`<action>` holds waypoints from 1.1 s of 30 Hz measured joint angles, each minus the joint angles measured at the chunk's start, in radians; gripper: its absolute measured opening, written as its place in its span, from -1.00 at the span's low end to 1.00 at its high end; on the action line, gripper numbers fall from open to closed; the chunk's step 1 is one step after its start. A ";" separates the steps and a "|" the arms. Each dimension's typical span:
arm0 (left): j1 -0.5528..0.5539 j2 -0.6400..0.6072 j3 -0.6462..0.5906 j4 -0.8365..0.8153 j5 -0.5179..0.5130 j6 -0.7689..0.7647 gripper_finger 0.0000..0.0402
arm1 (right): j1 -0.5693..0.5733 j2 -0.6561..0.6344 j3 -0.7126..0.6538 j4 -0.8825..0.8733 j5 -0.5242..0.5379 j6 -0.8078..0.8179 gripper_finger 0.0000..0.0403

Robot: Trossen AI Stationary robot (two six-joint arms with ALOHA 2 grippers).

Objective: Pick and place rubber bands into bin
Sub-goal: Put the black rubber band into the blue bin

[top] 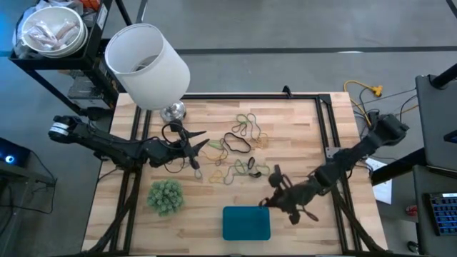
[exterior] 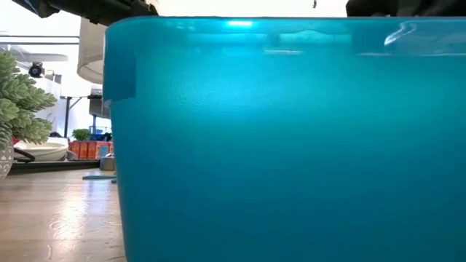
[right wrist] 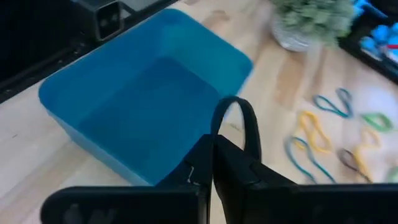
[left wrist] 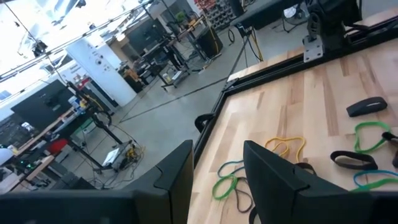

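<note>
On the pale wooden desk (top: 300, 143), the shallow teal-blue plastic bin (top: 246, 223) lies just beside the right end effector (right wrist: 214, 155), which is clamped shut on a black rubber band loop (right wrist: 239, 121); the left end effector (top: 187, 148), half open and empty, hovers farther off.

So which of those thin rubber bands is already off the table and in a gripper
The black rubber band, a loop pinched upright in the shut right gripper beside the teal-blue rectangular bin. The other bands lie flat on the wooden table.
</note>
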 joint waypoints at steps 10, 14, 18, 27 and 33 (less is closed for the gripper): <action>0.000 0.000 -0.001 -0.001 0.001 -0.001 -0.38 | -0.001 0.226 0.209 -0.046 -0.076 -0.066 -0.96; 0.000 0.000 -0.001 -0.002 0.001 -0.001 -0.38 | -0.001 0.300 0.311 -0.198 -0.083 -0.021 -0.96; 0.000 0.000 -0.001 -0.004 0.002 -0.001 -0.38 | -0.001 0.359 0.387 -0.264 -0.078 0.016 -0.95; 0.000 0.000 -0.002 -0.006 0.002 -0.001 -0.38 | -0.001 0.381 0.457 -0.324 -0.075 -0.004 -0.72; 0.000 0.000 -0.004 -0.068 0.009 -0.030 -0.38 | -0.001 0.366 0.454 -0.323 -0.074 -0.011 -0.56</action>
